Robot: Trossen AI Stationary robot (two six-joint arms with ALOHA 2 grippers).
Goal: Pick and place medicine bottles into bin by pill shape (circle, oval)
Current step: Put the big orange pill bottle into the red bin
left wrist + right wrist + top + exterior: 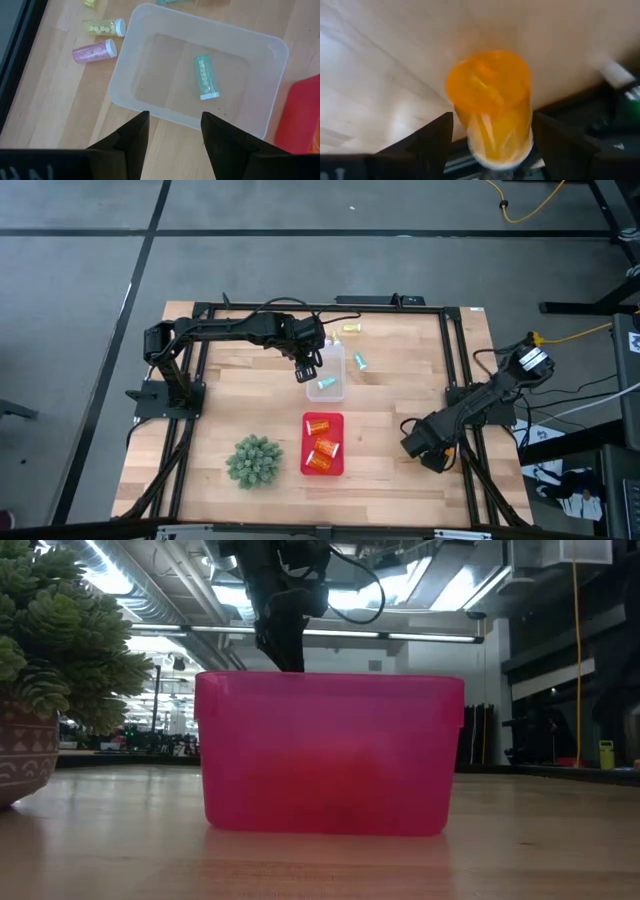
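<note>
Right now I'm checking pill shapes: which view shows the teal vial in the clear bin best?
Left wrist view: the teal vial lies large, pills visible. High view shows it tiny; low and right wrist views miss it.

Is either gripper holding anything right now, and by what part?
Left gripper is open and empty. An orange bottle sits between the right gripper's fingers; contact can't be told.

My overhead feed is evenly lit, the surface (pixel 400 380) bright with soft shadows under the arms. At table height, ceiling strip lights (pixel 440 637) glare behind the translucent red bin (pixel 330 755). On the right wrist feed, the orange bottle (pixel 492 107) fills the middle of my view, badly blurred
</note>
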